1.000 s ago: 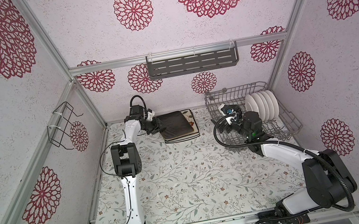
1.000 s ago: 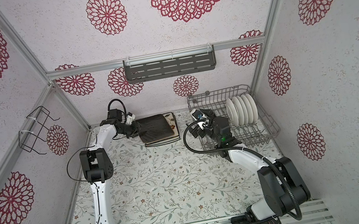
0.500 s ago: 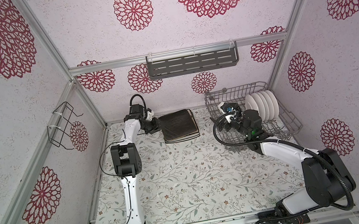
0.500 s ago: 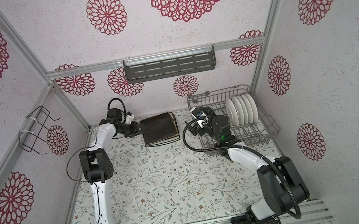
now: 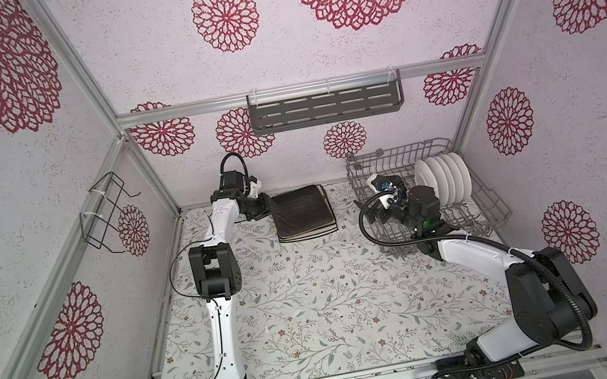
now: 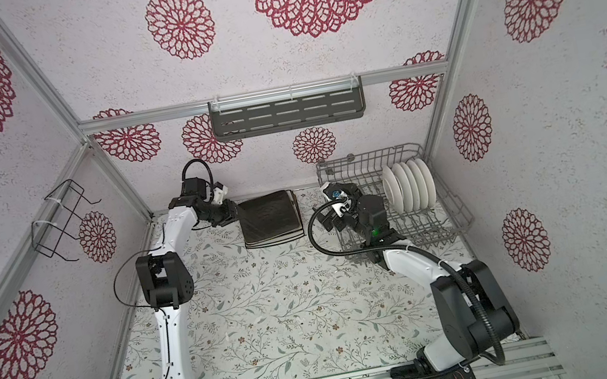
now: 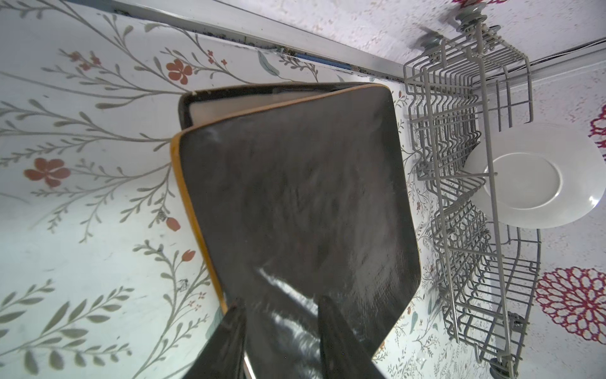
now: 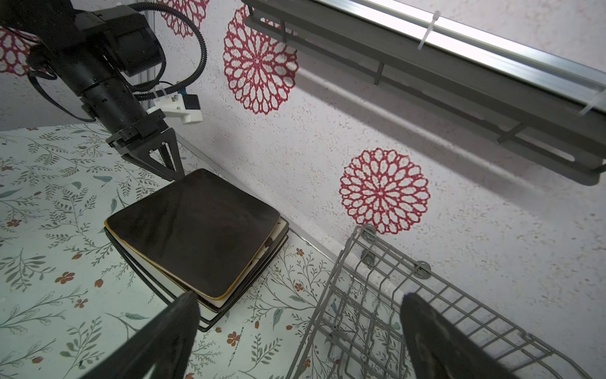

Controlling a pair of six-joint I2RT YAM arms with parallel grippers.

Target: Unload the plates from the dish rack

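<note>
"Pincers: what does each of yours hold?"

"My left pincer point(image 7: 281, 303) is part open and empty, just off one edge of the top black plate point(image 7: 295, 197), which lies slightly askew on the stack point(image 5: 303, 211). My right pincer point(image 8: 296, 303) stands wide open and empty over the dish rack point(image 5: 392, 153), at the end nearest that stack."

"How far along is the unloading?"

"Past halfway, by my reading. The straight-sided plates are stacked at the counter's point(image 5: 313, 302) back edge, near its middle. Five round white plates point(image 5: 444, 182), as far as I can count, stand upright in a row in the rack at the back right corner. Those are left."

"And the top black plate's appearance?"

"Square, with a glossy black face, faint brushed streaks and an ochre rim. Cream plates point(image 7: 210, 111) with dark edges show beneath it."
</note>
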